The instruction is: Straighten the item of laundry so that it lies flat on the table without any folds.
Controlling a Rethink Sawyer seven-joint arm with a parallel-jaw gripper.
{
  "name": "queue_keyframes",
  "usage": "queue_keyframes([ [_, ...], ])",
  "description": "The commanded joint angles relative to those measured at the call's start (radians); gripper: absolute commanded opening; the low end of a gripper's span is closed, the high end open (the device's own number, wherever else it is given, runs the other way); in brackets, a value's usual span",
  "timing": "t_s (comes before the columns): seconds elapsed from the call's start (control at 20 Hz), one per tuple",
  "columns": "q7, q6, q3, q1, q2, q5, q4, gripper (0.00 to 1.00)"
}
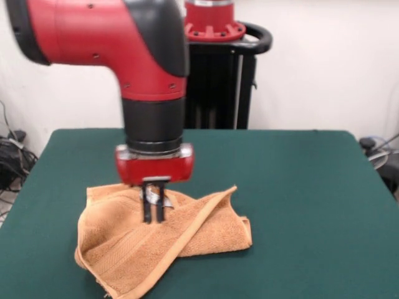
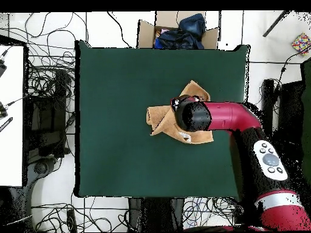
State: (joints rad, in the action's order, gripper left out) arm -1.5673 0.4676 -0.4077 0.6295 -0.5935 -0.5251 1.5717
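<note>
The orange-tan towel [image 1: 163, 243] is lying crumpled and folded over itself on the green table [image 1: 299, 187]. The end effector [image 1: 154, 215] is moving above its folds, fingers nearly together, holding no cloth. A cardboard box [image 2: 176, 31] beyond the table's edge is holding dark fabric.

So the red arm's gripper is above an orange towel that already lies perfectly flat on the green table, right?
Not quite. The gripper is above the orange towel, and the table is green, but the towel is not flat. The front view shows it bunched, with a corner folded over across the middle.
</note>
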Motion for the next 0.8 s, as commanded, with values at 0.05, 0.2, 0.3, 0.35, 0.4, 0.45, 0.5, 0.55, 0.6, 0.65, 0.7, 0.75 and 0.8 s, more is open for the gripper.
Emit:
queue_keyframes([
  [0.05, -0.255, -0.058, 0.078, -0.093, -0.043, 0.04, 0.149, 0.0],
  [0.2, -0.26, -0.074, 0.1, -0.118, -0.035, 0.055, 0.143, 0.0],
  [0.3, -0.252, -0.084, 0.11, -0.124, -0.023, 0.064, 0.138, 0.0],
  [0.35, -0.246, -0.091, 0.113, -0.125, -0.016, 0.068, 0.137, 0.0],
  [0.4, -0.243, -0.098, 0.118, -0.128, -0.011, 0.07, 0.136, 0.0],
  [0.45, -0.241, -0.105, 0.123, -0.13, -0.009, 0.073, 0.137, 0.0],
  [0.5, -0.239, -0.112, 0.128, -0.132, -0.007, 0.075, 0.138, 0.0],
  [0.55, -0.237, -0.117, 0.133, -0.133, -0.008, 0.077, 0.142, 0.0],
  [0.6, -0.237, -0.121, 0.138, -0.136, -0.007, 0.079, 0.143, 0.0],
  [0.65, -0.237, -0.122, 0.143, -0.139, -0.009, 0.081, 0.145, 0.0],
  [0.7, -0.236, -0.124, 0.148, -0.143, -0.012, 0.083, 0.146, 0.0],
  [0.75, -0.234, -0.135, 0.155, -0.149, -0.015, 0.078, 0.146, 0.0],
  [0.8, -0.236, -0.158, 0.161, -0.153, -0.015, 0.076, 0.148, 0.0],
])
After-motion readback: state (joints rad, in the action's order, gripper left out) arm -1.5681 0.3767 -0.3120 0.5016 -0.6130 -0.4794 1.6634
